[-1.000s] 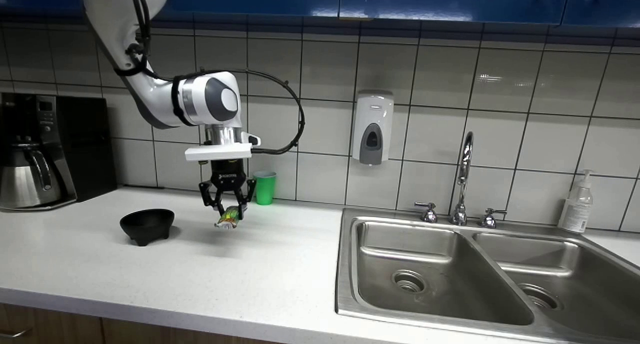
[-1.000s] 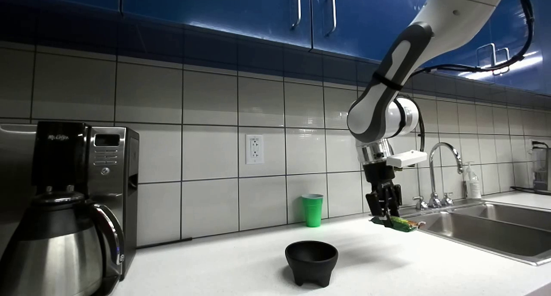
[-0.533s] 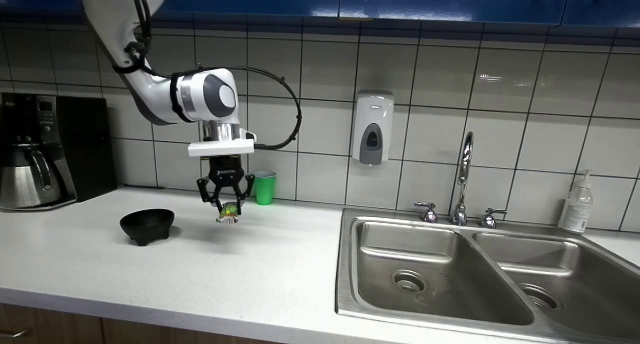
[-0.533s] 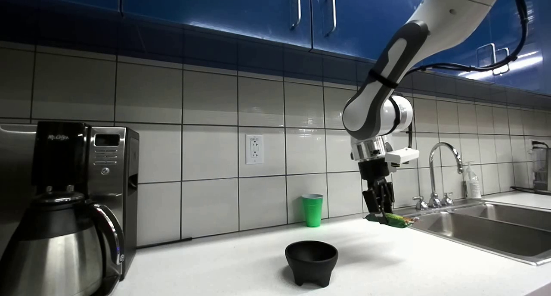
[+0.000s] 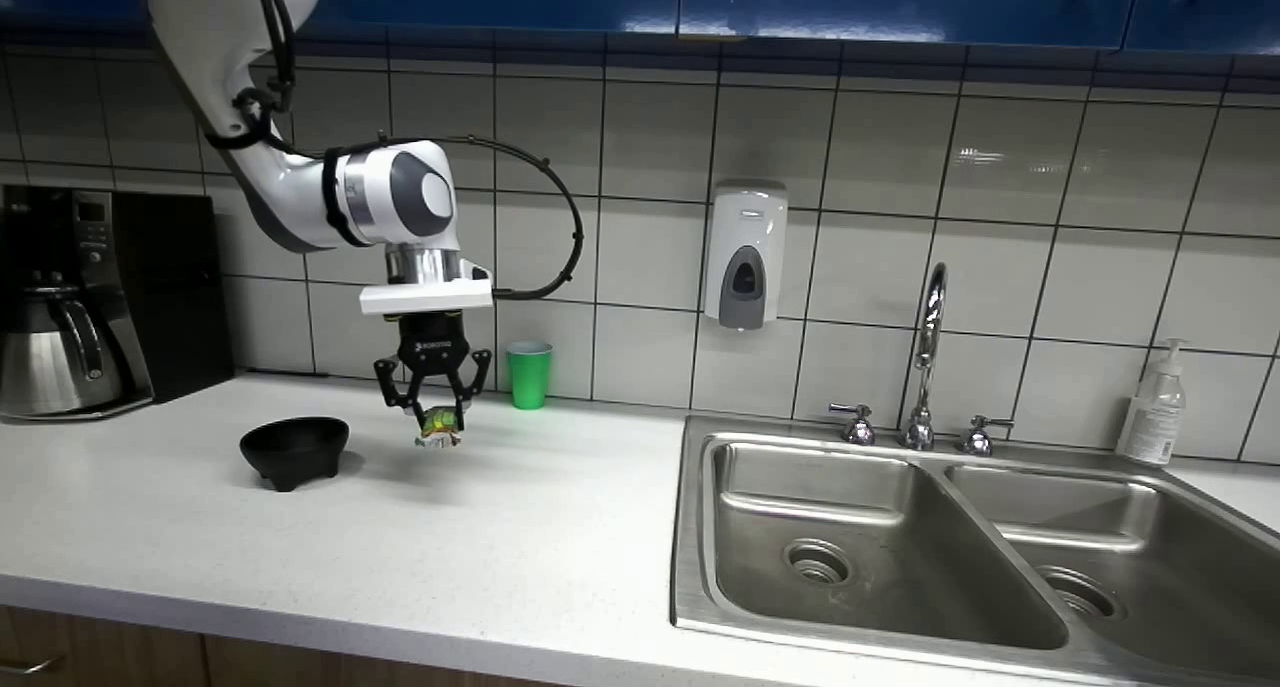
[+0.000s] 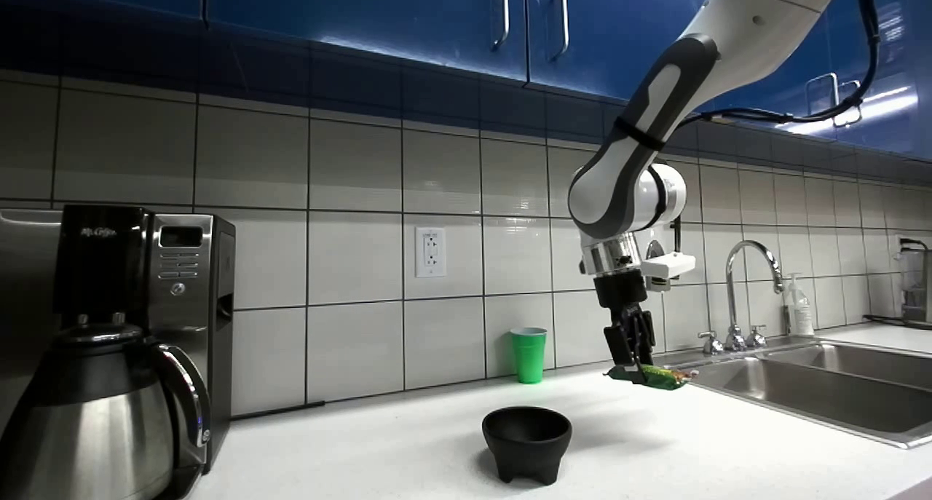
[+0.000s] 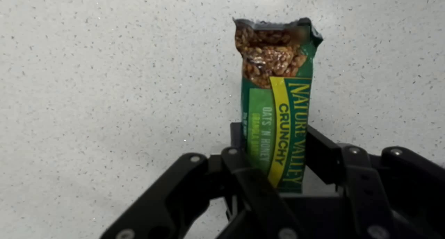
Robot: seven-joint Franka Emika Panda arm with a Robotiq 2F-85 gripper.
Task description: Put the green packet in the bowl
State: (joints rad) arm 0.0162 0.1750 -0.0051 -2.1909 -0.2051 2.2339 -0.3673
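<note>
My gripper (image 5: 440, 417) is shut on the green packet (image 5: 439, 431), a granola bar wrapper with a yellow band, and holds it above the counter. In the wrist view the fingers (image 7: 273, 138) press on both long sides of the packet (image 7: 278, 103); its brown end sticks out forward and its near end is partly hidden by a finger. The packet (image 6: 664, 378) lies roughly level below the gripper (image 6: 635, 369) in an exterior view. The black bowl (image 5: 292, 457) stands upright on the counter, apart from the gripper; it also shows in an exterior view (image 6: 527, 453). The bowl is out of the wrist view.
A bright-green cup (image 5: 530, 375) stands by the tiled wall behind the gripper. A coffee maker (image 6: 145, 340) stands at the left end. The steel sink (image 5: 690, 527) with its faucet (image 5: 928, 357) is on the right. Blue cabinets (image 6: 364, 27) hang above.
My gripper has moved a little left in both exterior views, towards the bowl, with the packet in it. The packet has turned slightly. The bowl and cup have not moved.
</note>
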